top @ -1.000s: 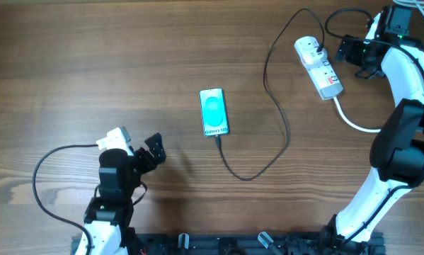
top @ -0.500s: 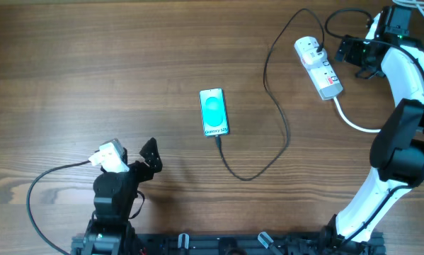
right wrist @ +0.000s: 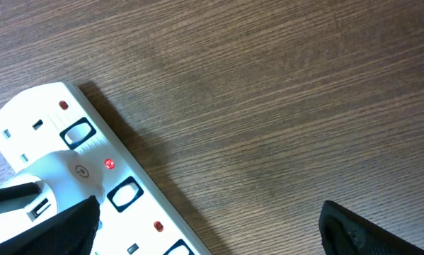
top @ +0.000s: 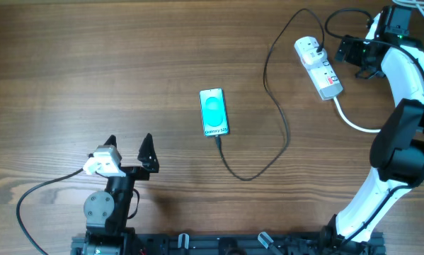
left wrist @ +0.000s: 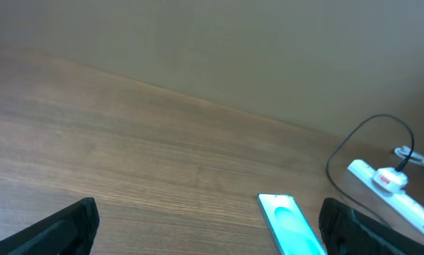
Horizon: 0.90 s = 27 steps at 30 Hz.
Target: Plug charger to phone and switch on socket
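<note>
We count two claws, one phone, one black cable and one power strip on the brown wooden table (top: 91, 57); nearest us, the left claw (top: 129, 142) gapes wide and grips nothing; beyond it, mid-table, lies the flat rectangular smartphone (top: 214, 111), teal screen up, with a white band at its near end; the long thin black charger cable (top: 288, 134) meets the phone's near short edge, then loops away to the white oblong power strip (top: 319, 67) at the far right, which holds one plug (top: 307, 48); just beside the strip, the right claw (top: 346, 51) is spread wide, empty.
</note>
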{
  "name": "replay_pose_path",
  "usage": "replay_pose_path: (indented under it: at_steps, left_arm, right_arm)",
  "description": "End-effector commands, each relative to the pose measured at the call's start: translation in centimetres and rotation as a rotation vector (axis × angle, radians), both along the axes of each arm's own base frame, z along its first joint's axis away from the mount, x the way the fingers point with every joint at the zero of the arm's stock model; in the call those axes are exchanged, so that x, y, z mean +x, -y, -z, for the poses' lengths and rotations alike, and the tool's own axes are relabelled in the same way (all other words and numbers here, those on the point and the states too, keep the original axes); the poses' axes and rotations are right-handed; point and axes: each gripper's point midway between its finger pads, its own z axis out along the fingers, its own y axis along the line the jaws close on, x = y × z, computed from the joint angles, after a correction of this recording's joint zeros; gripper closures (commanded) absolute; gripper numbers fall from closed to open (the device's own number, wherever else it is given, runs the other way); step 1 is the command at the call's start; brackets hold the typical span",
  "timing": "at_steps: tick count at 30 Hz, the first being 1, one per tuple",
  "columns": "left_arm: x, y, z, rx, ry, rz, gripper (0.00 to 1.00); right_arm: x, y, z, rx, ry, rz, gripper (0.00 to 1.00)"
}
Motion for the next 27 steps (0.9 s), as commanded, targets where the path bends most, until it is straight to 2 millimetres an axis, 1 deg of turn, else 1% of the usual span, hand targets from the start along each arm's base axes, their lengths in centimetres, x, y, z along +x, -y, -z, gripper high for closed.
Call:
replay_pose_path:
  at_steps: [1, 5, 27]
  left_arm:
    - [-0.04, -0.03, 0.11, 0.118, 0.012, 0.007, 0.0]
    - [-0.01, -0.35, 0.02, 0.189, 0.021, -0.007, 0.0]
    - [-0.01, -0.26, 0.04, 0.189, 0.021, -0.001, 0.0]
  right_arm:
    - [0.04, 0.33, -0.69, -0.027, 0.01, -0.007, 0.0]
    - [0.04, 0.33, -0.69, -0.027, 0.01, -0.008, 0.0]
    - [0.04, 0.33, -0.69, -0.027, 0.01, -0.008, 0.0]
